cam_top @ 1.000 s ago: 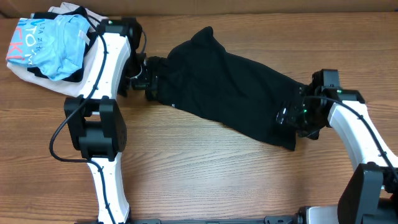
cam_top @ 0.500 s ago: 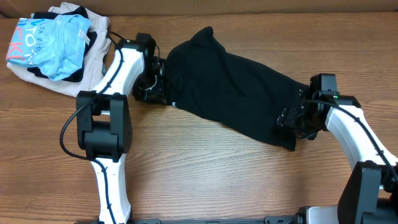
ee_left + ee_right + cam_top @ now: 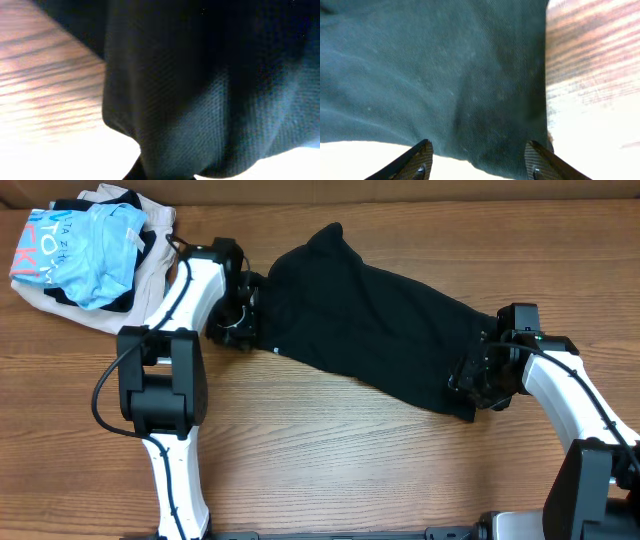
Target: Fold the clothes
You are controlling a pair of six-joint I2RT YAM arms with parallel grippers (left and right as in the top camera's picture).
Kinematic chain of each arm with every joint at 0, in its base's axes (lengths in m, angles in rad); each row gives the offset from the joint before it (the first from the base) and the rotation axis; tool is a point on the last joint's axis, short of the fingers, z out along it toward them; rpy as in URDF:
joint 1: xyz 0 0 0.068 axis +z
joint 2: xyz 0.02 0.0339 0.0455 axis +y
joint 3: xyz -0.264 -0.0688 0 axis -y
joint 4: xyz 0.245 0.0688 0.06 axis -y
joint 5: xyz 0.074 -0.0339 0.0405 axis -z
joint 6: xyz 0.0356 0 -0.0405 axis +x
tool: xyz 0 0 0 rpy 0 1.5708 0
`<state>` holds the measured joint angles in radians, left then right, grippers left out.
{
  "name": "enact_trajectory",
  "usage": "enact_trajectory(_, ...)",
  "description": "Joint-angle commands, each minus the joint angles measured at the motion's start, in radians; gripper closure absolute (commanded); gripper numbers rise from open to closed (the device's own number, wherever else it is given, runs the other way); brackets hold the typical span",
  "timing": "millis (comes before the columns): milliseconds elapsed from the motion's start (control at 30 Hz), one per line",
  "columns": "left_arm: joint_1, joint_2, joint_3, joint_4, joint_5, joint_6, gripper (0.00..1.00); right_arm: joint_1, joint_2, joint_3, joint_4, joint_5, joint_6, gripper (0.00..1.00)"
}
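Note:
The clothes [image 3: 370, 330], one black garment, lie diagonally across the wooden table [image 3: 330, 470], from the back middle to the right. At its left edge my left gripper [image 3: 243, 315] is shut on a bunch of the black fabric [image 3: 200, 100], which fills the left wrist view and narrows to a pinch at the bottom. My right gripper [image 3: 476, 376] sits at the garment's right end. Its fingertips [image 3: 423, 152] stand apart with the black cloth [image 3: 470, 75] lying between them, not pinched.
A pile with a light blue printed garment [image 3: 90, 240] on a beige one [image 3: 152, 275] lies at the back left corner, close behind the left arm. Bare wood shows to the right of the cloth's edge [image 3: 590, 60].
My left gripper moved right onto the garment's left edge and shut on it. The right gripper shifted slightly and its jaws narrowed around the garment's right end.

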<state>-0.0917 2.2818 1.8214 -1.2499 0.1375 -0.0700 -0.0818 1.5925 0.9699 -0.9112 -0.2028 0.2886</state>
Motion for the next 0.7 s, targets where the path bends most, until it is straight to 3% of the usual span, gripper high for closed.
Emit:
enact_trajectory(0,0.023,-0.006,0.085,-0.036,-0.037,0.007,0.96,0.003,-0.014,-0.004,-0.017,0.000,0.003,0.39)
enact_trajectory(400,0.023,-0.006,0.312,-0.229,-0.097,0.027,0.96,0.004,-0.014,-0.126,0.060,-0.005,0.026,0.40)
enact_trajectory(600,0.023,-0.006,0.359,-0.285,-0.100,0.048,0.96,0.004,-0.014,-0.154,0.091,-0.055,0.026,0.55)
enact_trajectory(667,0.023,-0.006,0.359,-0.301,-0.113,0.048,0.96,0.004,-0.014,-0.154,0.092,-0.075,0.026,0.69)
